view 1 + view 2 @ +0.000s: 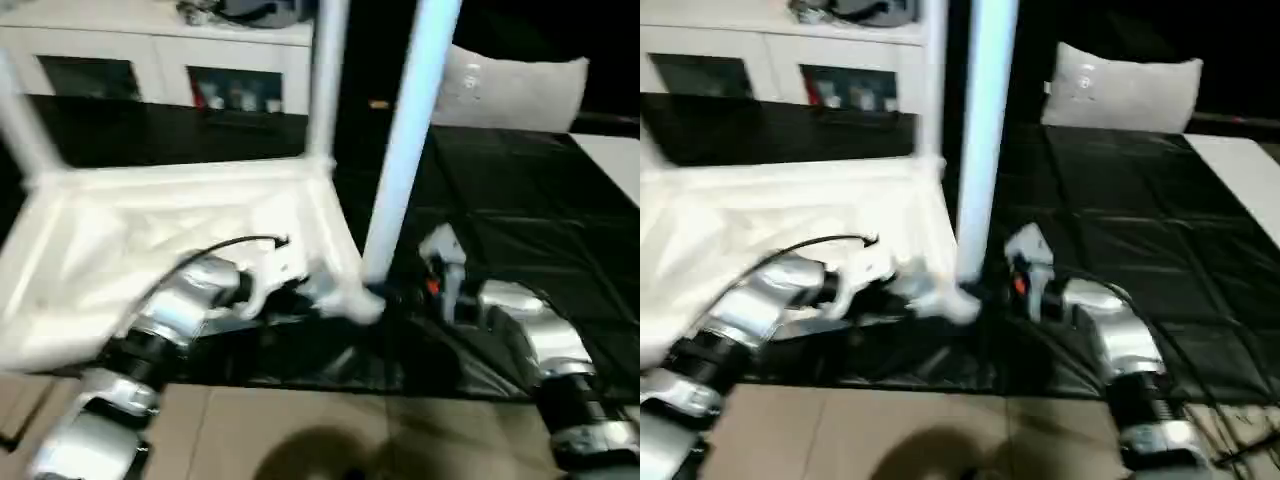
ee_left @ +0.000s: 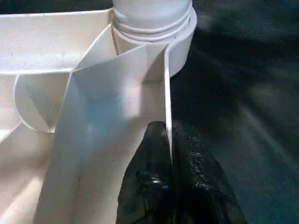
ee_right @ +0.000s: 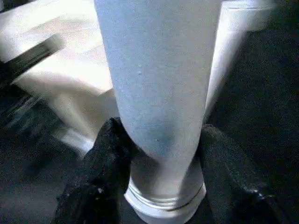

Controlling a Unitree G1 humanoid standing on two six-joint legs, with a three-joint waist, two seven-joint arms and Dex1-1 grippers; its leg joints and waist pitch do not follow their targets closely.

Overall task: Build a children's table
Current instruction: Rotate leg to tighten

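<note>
- Nearest you, your two silver forearms are reaching in from the tan floor (image 1: 300, 420) onto the black sheet (image 1: 520, 230) where the work is lying.
- Your left gripper (image 2: 169, 140) is pinching the thin upright side wall of the tabletop (image 1: 150, 240), one black finger (image 2: 149, 158) pressing on the inner face and the other on the outer face, fully closed on that rim just short of the corner socket (image 2: 180, 42).
- Your right gripper (image 3: 161, 140) is clasping the near leg (image 1: 405, 150) low down, just above the ring where it is entering the socket; a black fingertip (image 3: 112, 140) is touching each side of the tube, so the jaws are standing half-wide around it.
- That leg is rising upright, tilting slightly to your right, from the tabletop's near right corner, right between your two grippers.
- The tabletop is lying upside down, ribbed underside facing up, spreading away to your left.
- Farther back, a second leg (image 1: 328, 80) is standing in the far right corner, and a third (image 1: 25, 125) is standing at the far left.
- Beyond the sheet, a white cabinet (image 1: 150, 60) with glass doors and a pale cushion (image 1: 510, 90) are sitting in the background.
</note>
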